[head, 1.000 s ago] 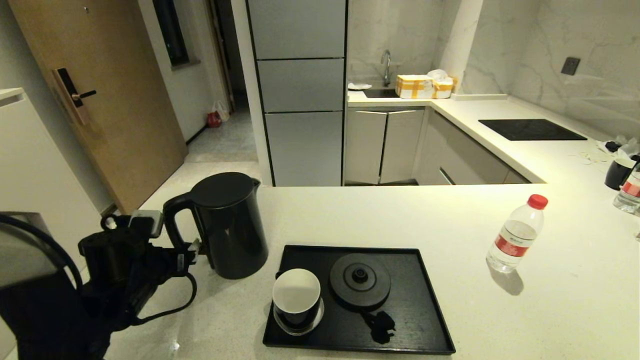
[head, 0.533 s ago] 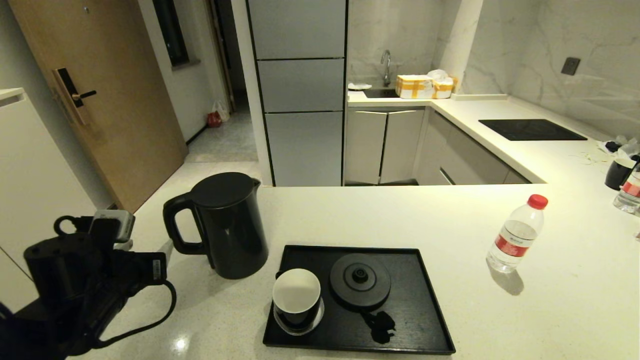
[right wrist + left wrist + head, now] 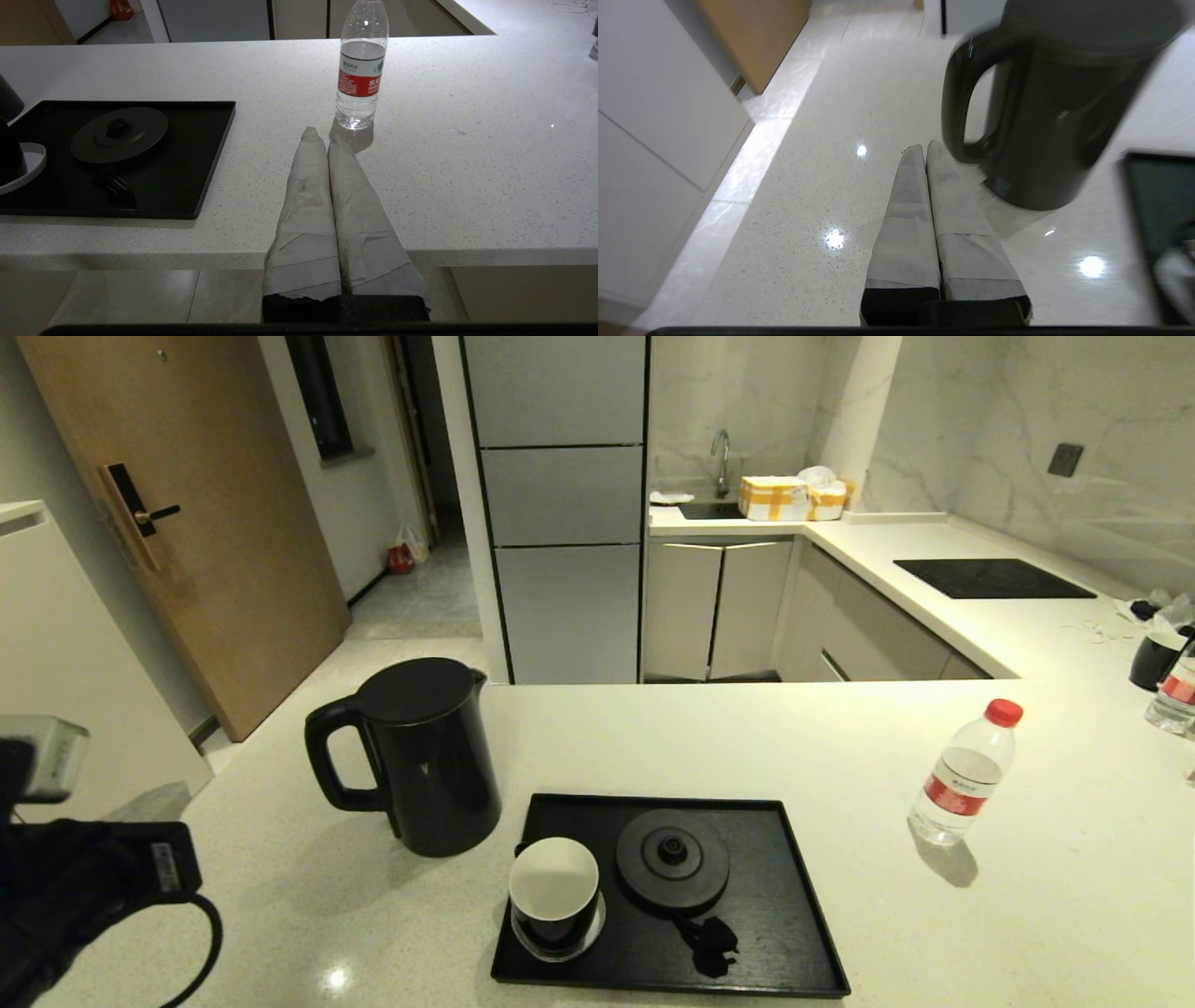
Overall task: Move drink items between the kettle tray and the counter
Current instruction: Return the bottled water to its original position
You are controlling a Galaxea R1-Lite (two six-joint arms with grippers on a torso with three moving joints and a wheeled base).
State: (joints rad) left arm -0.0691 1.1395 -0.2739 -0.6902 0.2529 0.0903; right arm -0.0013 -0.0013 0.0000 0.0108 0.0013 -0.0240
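The black kettle (image 3: pixel 420 756) stands upright on the off-white counter (image 3: pixel 747 737), just left of the black kettle tray (image 3: pixel 803 933), with its handle facing left. On the tray, the round base disc (image 3: pixel 672 859) is bare. The clear bottle with a red cap (image 3: pixel 964 773) stands on the counter to the right of the tray. My left gripper (image 3: pixel 924 148) is shut on nothing, hovering over the counter short of the kettle's handle (image 3: pixel 957 107). Back over the counter's front edge, my right gripper (image 3: pixel 322 137) is shut and empty, pointing at the bottle (image 3: pixel 359 79).
A black cup with a white inside (image 3: pixel 554 894) sits on the tray's front left. A black hob panel (image 3: pixel 990 577) lies on the far right counter, with another cup (image 3: pixel 1156 658) and a second bottle (image 3: pixel 1178 695) at the right edge. The counter's left edge drops to the floor.
My left gripper has drawn back from the kettle's handle towards the lower left and closed on nothing. The kettle has stayed where it was. The right arm has not moved.
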